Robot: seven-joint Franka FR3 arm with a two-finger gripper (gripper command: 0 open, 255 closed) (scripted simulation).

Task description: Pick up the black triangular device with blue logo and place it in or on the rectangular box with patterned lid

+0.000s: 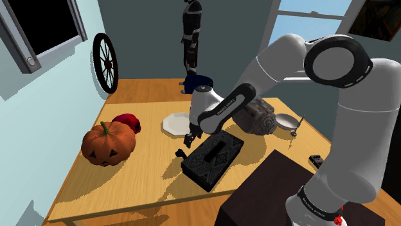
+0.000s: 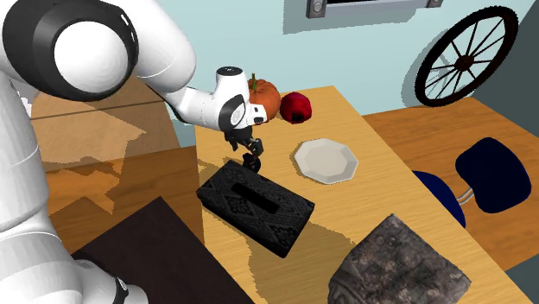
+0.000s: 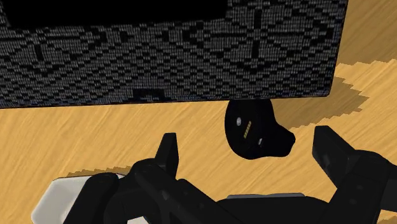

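Seemingly untouched, black device (image 3: 256, 130) sits below the spread claw (image 3: 247, 135).

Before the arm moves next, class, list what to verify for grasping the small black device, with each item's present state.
1. Gripper open: ok.
2. Black device lying on the wooden table, in line between the two fingers: ok.
3. Fingers touching the device: not ok, they stand apart from it.
4. Room between the device and the patterned box for a finger: cannot tell.
5. Blue logo confirming the device: cannot tell.
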